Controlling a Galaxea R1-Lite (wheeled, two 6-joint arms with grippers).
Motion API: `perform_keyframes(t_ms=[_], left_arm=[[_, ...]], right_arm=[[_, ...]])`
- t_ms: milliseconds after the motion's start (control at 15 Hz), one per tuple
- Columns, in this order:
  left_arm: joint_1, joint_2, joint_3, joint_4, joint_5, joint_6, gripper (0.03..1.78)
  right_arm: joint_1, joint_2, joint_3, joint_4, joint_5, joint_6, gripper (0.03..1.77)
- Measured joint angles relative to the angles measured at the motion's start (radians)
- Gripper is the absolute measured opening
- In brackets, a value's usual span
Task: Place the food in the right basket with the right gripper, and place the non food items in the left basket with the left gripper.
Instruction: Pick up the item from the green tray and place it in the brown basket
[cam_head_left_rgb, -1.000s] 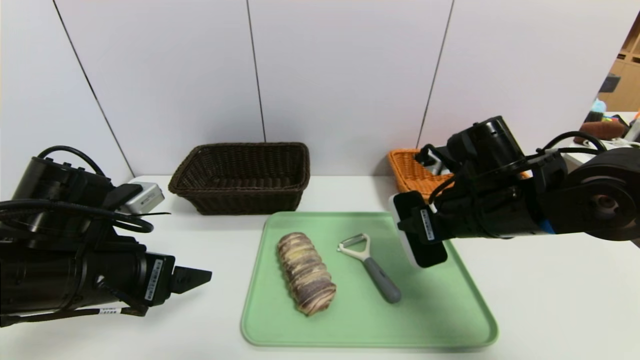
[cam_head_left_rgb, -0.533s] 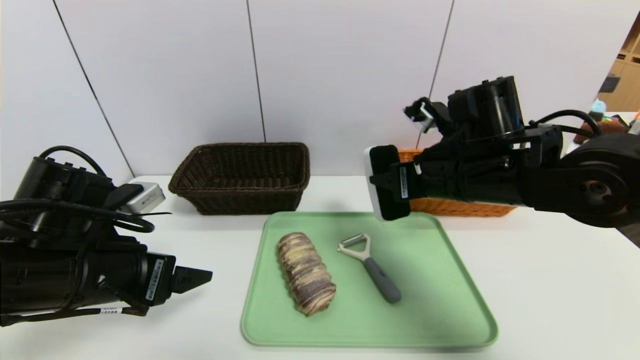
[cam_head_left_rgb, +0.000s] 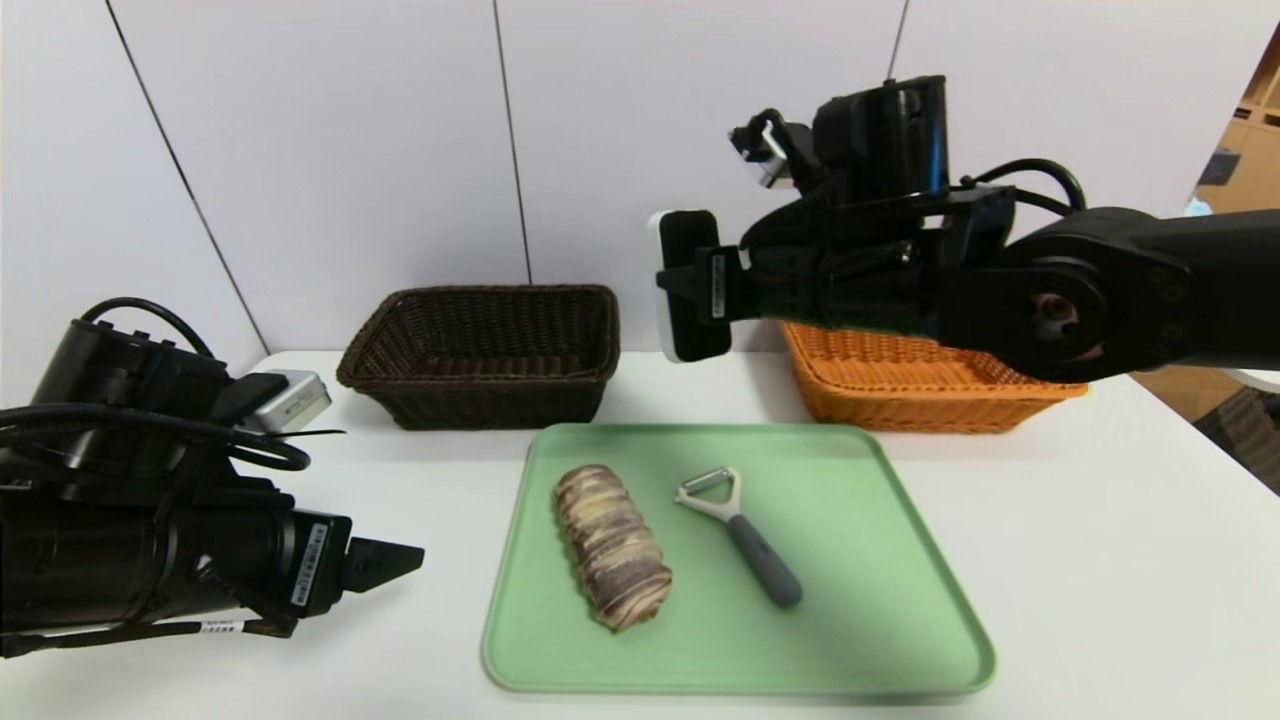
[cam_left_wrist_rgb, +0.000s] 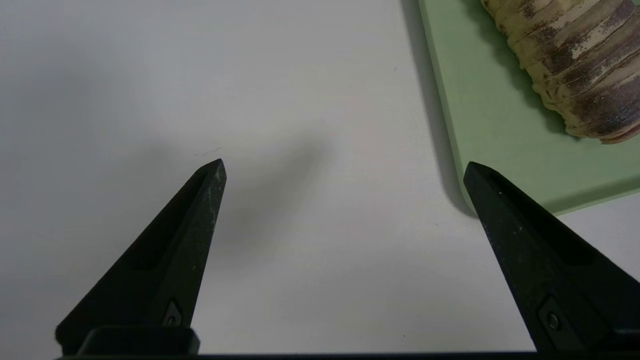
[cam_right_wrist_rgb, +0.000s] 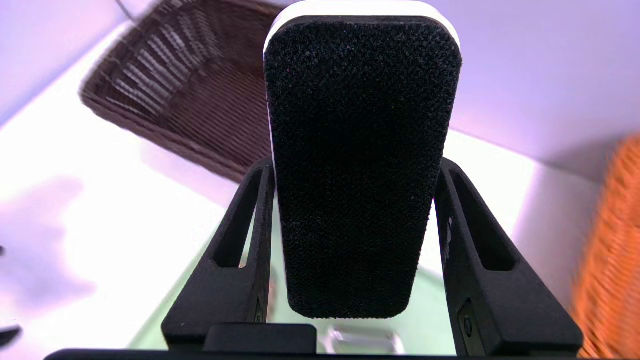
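A white desk (cam_head_left_rgb: 1100, 560) stands against a pale wall (cam_head_left_rgb: 350, 150) of flat panels split by thin dark seams (cam_head_left_rgb: 510, 150). At the far right edge, wooden shelving (cam_head_left_rgb: 1255, 130) shows in a warmer-lit space beyond. Light is even, with soft shadows.

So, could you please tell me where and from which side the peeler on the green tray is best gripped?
Probably the grey handle of the peeler, taken from above with the pincer closing across its width. It lies flat on the green tray, its handle slanting toward the tray's near right, clear of the loaf. The handle is straight and thick; the white Y-head is thin and forked.
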Motion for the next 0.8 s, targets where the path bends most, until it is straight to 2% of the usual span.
perform_keyframes(t_ms=[267, 667, 800], left_arm=[[0.000, 0.000, 0.001, 0.000, 0.001, -0.001, 1.69], [0.001, -0.003, 0.006, -0.001, 0.004, -0.004, 1.69], [0.001, -0.004, 0.011, -0.001, 0.004, -0.004, 1.69]], right_arm=[[0.038, 0.131, -0.155, -0.079, 0.021, -0.007, 0.92], [0.074, 0.310, -0.383, -0.094, 0.022, -0.023, 0.92], [0.086, 0.353, -0.414, -0.124, 0.044, -0.058, 0.92]])
